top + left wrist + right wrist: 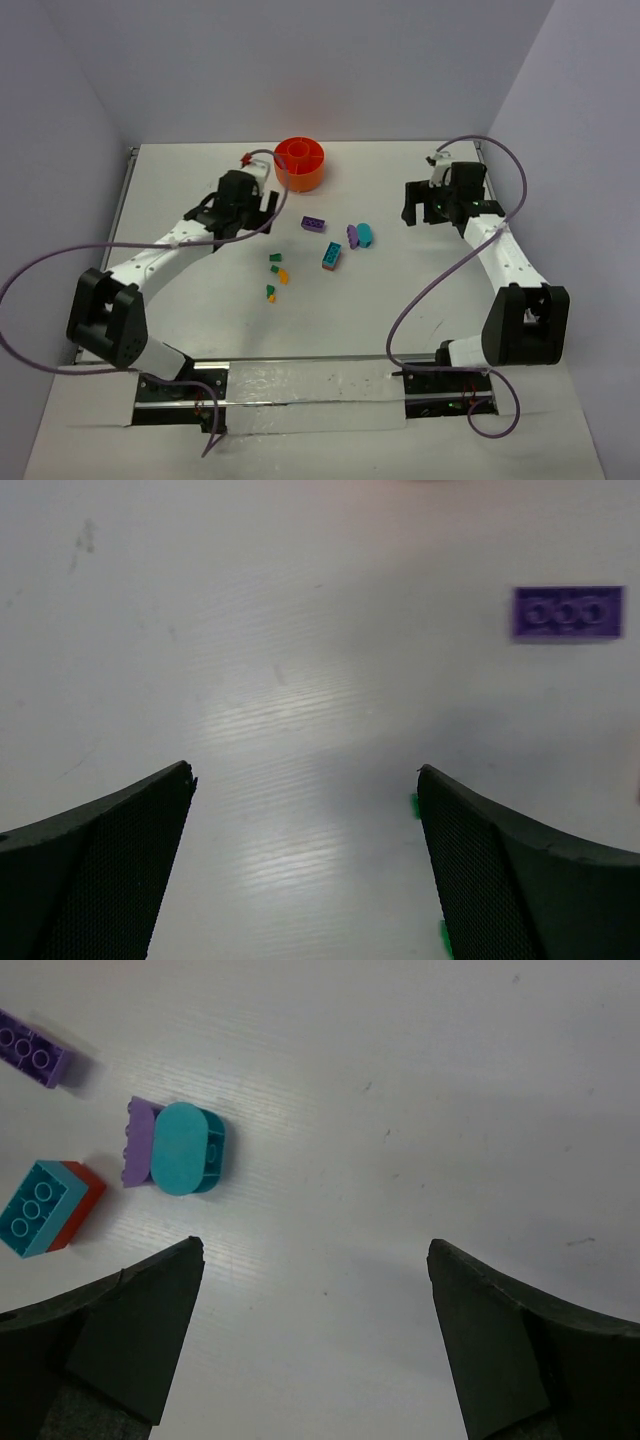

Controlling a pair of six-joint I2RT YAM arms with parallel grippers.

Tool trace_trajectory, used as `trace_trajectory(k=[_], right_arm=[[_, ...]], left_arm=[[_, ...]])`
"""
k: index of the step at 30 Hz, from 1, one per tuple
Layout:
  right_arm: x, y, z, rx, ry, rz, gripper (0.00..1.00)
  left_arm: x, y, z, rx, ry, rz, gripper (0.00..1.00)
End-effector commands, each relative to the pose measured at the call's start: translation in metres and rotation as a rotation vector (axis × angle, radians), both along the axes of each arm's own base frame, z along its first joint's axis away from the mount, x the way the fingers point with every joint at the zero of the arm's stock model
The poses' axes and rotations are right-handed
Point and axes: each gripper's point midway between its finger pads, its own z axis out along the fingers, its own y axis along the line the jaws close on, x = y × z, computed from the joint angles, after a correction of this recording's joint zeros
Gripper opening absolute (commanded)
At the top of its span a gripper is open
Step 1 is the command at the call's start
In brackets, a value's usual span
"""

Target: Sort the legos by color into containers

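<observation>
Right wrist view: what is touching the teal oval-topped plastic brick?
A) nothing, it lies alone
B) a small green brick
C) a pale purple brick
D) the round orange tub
C: the pale purple plastic brick lies pressed against one side of the teal oval-topped plastic brick, with no gap showing between them.

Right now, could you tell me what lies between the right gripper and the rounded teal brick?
Only bare table separates the right gripper from the rounded teal brick, as the right wrist view shows.
</observation>
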Motion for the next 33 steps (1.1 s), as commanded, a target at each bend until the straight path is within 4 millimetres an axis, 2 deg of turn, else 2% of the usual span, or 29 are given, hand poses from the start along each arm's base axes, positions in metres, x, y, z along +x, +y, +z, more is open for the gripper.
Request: trace_trajectory(k=[1, 2, 4, 8, 9, 10, 11, 12, 15, 17, 25, 33], right_arm=[[0.007, -0.027, 0.008, 0.062, -0.017, -0.097, 1.0], [0.007, -0.034, 0.008, 0.074, -0.011, -0.118, 1.0], [0.005, -0.046, 0.006, 0.087, -0.001, -0.153, 1.0], [0.003, -0.052, 0.004, 0.093, 0.008, -0.17, 1.0], [0.002, -0.052, 0.004, 0.093, 0.008, -0.172, 1.0], [0.002, -0.052, 0.003, 0.095, 0.008, -0.172, 1.0], [0.002, -0.052, 0.002, 0.097, 0.01, -0.173, 1.0], [0.002, -0.051, 0.001, 0.099, 0.013, -0.173, 1.0], [0.0, -0.05, -0.003, 0.104, 0.02, -0.172, 1.0], [0.0, -0.051, -0.005, 0.104, 0.022, -0.173, 1.0], [-0.001, -0.05, -0.011, 0.107, 0.03, -0.169, 1.0], [-0.003, -0.048, -0.014, 0.111, 0.036, -0.165, 1.0]], left_arm=[[-0.002, -0.065, 0.03, -0.023, -0.026, -0.054, 0.99], [-0.005, -0.077, 0.033, -0.031, -0.014, -0.062, 0.99], [-0.02, -0.109, 0.025, -0.025, 0.018, -0.072, 0.99], [-0.042, -0.157, 0.011, -0.015, 0.101, -0.093, 0.98], [-0.05, -0.16, -0.008, 0.02, 0.169, -0.102, 0.97], [-0.049, -0.167, 0.001, -0.007, 0.156, -0.101, 0.97], [-0.057, -0.173, -0.014, 0.021, 0.208, -0.118, 0.96], [-0.056, -0.182, -0.009, 0.003, 0.209, -0.116, 0.95], [-0.061, -0.202, -0.015, 0.041, 0.227, -0.139, 0.94], [-0.064, -0.211, -0.02, 0.057, 0.258, -0.154, 0.94], [-0.076, -0.224, -0.05, 0.099, 0.39, -0.219, 0.92], [-0.066, -0.228, -0.066, 0.073, 0.446, -0.249, 0.89]])
